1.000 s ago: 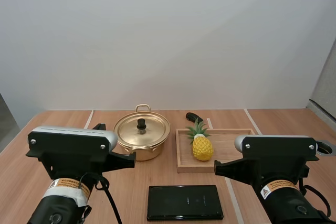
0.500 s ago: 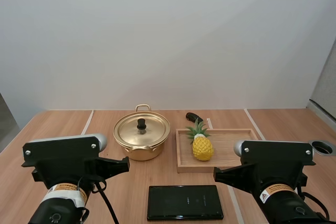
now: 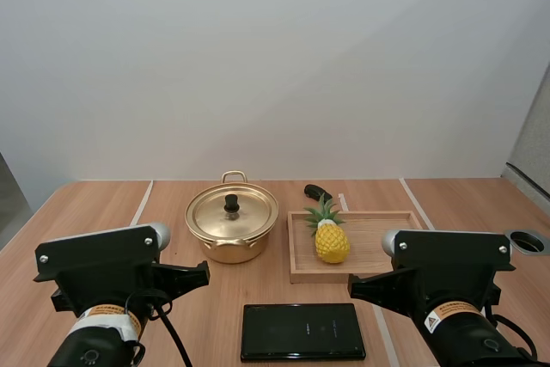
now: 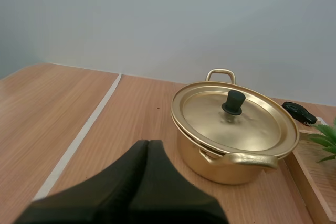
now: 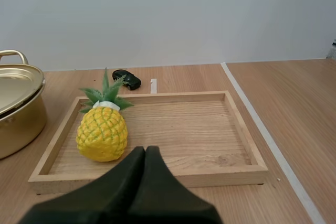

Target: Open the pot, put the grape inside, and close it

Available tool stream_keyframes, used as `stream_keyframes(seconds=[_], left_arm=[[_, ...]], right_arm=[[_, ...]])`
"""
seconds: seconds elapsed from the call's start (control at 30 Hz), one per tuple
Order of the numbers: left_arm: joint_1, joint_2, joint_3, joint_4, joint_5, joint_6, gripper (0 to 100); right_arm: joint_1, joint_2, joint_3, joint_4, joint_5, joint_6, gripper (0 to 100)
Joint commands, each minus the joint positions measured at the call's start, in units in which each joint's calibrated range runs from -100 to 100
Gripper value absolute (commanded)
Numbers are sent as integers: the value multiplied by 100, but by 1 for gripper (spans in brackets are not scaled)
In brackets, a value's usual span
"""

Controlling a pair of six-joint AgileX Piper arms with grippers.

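Note:
A golden pot (image 3: 230, 245) stands at mid-table with its lid (image 3: 243, 213) on and a black knob (image 3: 231, 204) on top. No grapes are in sight; a yellow toy pineapple (image 3: 331, 241) lies in the wooden tray (image 3: 387, 238) to the pot's right. My left gripper (image 4: 147, 143) is shut on nothing, low over the table a short way in front of the pot (image 4: 226, 158). My right gripper (image 5: 145, 149) is also shut and empty, just before the tray's near rim (image 5: 157, 178), close to the pineapple (image 5: 102, 134).
A flat black slab (image 3: 302, 331) lies near the front edge between the arms. A small black object (image 3: 317, 192) sits behind the tray. A round hole (image 3: 531, 242) marks the table's right edge. Bare wood stretches left of the pot.
Both arms have sunk lower and drawn back a little, the left more than the right. Pot, pineapple and tray have not moved.

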State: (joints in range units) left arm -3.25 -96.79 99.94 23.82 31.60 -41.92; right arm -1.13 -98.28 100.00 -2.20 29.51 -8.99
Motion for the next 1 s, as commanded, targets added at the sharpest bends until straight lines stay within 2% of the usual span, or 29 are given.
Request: stream_keyframes(seconds=[0.0,0.97], left_arm=[[-25,-26,6,-93,9,-45,0],[-18,-321,6,-83,40,-45,0]], right_arm=[[20,34,0,-18,-40,-10,0],[28,34,0,-7,-40,-10,0]])
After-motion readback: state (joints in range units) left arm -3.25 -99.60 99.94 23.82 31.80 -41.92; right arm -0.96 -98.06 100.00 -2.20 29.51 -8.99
